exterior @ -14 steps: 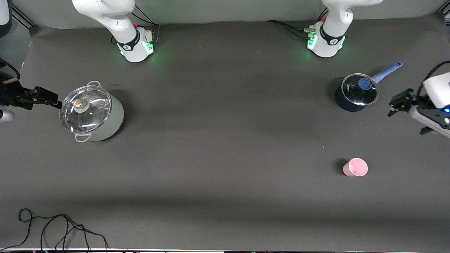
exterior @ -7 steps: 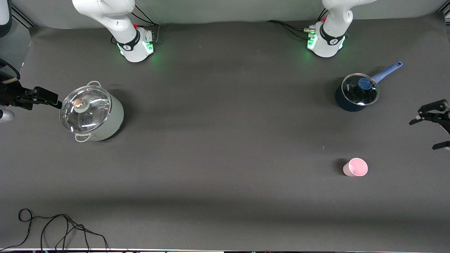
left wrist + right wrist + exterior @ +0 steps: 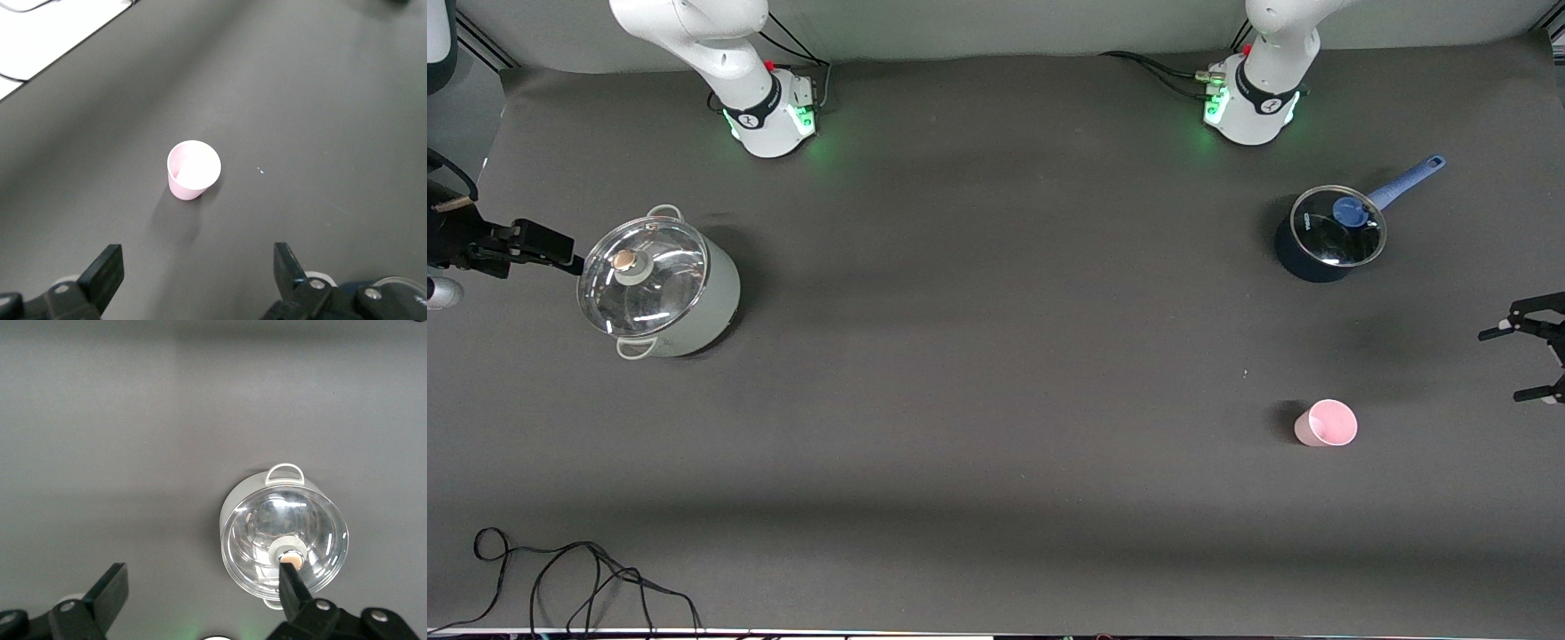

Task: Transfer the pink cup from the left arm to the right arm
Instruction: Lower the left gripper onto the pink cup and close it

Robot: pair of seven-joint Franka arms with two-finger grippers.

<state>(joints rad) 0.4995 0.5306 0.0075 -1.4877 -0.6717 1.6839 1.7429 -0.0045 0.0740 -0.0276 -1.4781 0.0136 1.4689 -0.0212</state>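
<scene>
While the pink cup (image 3: 1326, 423) is standing upright, mouth up, on the tabletop (image 3: 996, 373) at the left arm's end, the left gripper (image 3: 1528, 364) is hovering nearby, fingers (image 3: 105, 273) wide and empty, far closer than the waiting, wide-open right gripper (image 3: 516, 249).

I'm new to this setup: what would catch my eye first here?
The pink cup stands upright and alone toward the left arm's end, nearer the camera than the dark blue saucepan. The open left gripper hangs beside it. A pale green lidded pot sits toward the right arm's end.
</scene>
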